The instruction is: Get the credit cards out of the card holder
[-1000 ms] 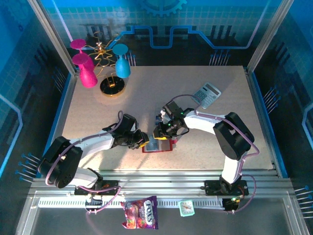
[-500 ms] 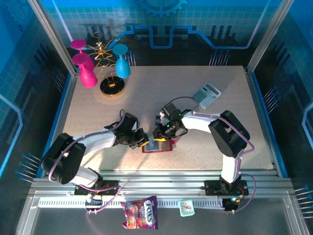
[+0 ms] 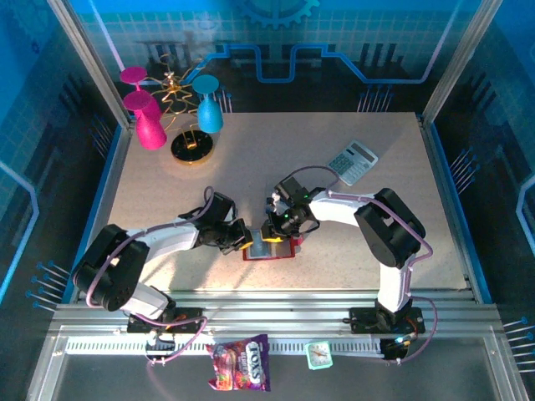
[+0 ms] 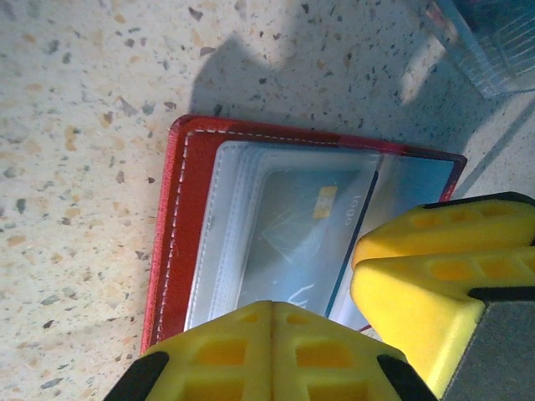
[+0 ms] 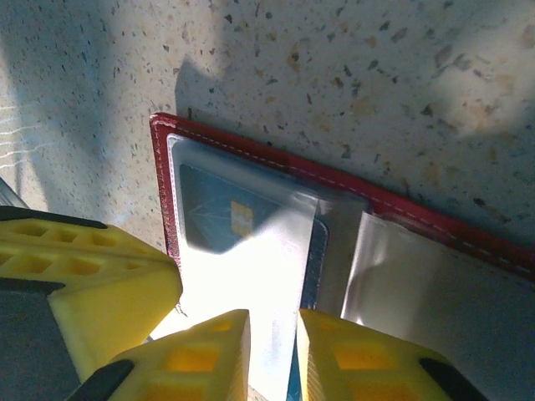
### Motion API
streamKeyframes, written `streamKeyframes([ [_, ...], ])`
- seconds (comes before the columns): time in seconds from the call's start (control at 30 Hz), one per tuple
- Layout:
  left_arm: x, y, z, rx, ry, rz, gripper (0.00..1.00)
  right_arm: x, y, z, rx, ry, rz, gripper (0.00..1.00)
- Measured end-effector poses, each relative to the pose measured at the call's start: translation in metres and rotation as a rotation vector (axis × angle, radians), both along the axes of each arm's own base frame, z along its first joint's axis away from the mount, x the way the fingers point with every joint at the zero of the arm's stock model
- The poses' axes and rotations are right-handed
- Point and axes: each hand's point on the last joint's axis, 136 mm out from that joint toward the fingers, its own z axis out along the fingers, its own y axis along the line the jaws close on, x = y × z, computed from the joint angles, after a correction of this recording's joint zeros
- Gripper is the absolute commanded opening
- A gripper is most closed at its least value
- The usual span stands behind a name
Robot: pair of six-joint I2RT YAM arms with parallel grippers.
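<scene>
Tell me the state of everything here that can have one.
card holder, open, lying flat.
blue card, tucked inside the holder.
left tool, shut, over the holder.
right tool, slightly open, straddling a clear sleeve.
calculator, face up, apart from both tools.

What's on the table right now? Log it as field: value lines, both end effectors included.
card holder: red, lying open on the table, clear sleeves facing up
blue card: chip visible, inside a sleeve
left end effector: shut, tips over the sleeves
right end effector: jaws narrowly apart, a sleeve flap between them
calculator: grey, behind and right of the holder, untouched
</scene>
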Motion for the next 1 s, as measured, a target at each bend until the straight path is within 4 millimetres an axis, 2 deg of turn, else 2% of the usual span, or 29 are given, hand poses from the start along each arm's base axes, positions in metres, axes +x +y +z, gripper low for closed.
streamKeyframes([
  [0.2, -0.0014, 0.0007, -0.0044, 0.008, 0.014, -0.001, 0.06, -0.0003, 0.0002, 0.0002, 0.002, 0.001, 0.001, 0.21],
  [1.0, -0.0002, 0.0001, -0.0061, 0.010, 0.019, -0.001, 0.07, -0.0019, 0.0001, -0.0036, -0.002, 0.013, 0.007, 0.34],
])
